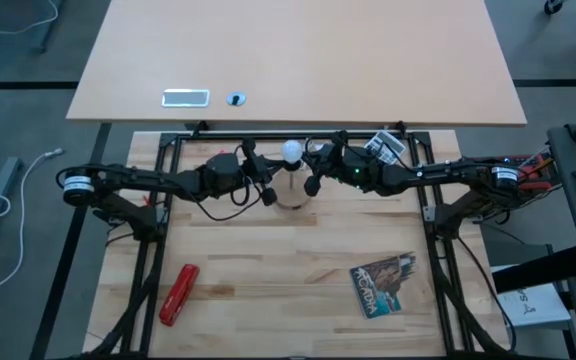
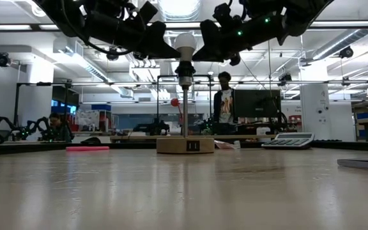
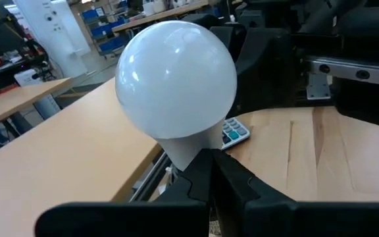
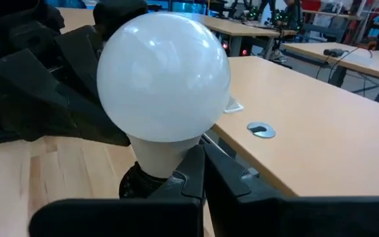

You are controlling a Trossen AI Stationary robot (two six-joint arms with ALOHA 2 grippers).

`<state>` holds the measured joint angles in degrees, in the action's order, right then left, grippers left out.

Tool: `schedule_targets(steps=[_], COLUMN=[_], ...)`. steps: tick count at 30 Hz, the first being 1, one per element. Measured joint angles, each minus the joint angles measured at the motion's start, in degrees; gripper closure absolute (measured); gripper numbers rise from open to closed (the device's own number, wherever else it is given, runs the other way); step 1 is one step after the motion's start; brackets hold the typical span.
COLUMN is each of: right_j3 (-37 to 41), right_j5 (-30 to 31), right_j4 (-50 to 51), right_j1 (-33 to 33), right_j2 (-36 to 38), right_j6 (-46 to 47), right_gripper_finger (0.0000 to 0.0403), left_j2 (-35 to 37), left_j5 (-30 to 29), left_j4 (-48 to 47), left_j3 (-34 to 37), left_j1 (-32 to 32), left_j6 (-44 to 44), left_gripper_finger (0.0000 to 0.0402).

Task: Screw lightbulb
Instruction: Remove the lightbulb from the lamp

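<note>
From above, my left gripper (image 1: 268, 180) and right gripper (image 1: 313, 170) flank the lightbulb (image 1: 292, 152) between them. At table level, the lightbulb sits in the black socket (image 2: 185, 81) on the wooden disc (image 2: 185, 145). In both wrist views my fingers are fully closed beneath the bulb, gripping nothing.

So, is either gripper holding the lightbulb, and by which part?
Nothing is held: the left gripper and right gripper are shut, tips beside the neck of the lightbulb.
</note>
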<state>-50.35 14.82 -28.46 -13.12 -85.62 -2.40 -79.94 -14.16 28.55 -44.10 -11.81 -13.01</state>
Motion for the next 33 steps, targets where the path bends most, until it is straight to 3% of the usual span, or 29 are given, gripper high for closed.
schedule_targets(steps=[6,26,33], right_j3=[0.0,0.0,0.0], right_j5=[5.0,4.0,2.7], right_j4=[3.5,2.5,0.7], right_j1=[0.0,2.8,2.7], right_j2=[0.0,0.2,0.2], right_j6=[-2.9,-0.7,-1.2], right_gripper_finger=[0.0403,0.0403,0.0403], left_j2=[2.9,2.9,0.9], left_j5=[-6.3,-6.2,-1.9], left_j4=[-4.9,-5.8,-0.5], left_j3=[0.0,0.0,0.0], left_j1=[0.3,-0.1,-0.1], left_j6=[1.5,-1.2,-1.5], left_gripper_finger=[0.0402,0.0401,0.0402])
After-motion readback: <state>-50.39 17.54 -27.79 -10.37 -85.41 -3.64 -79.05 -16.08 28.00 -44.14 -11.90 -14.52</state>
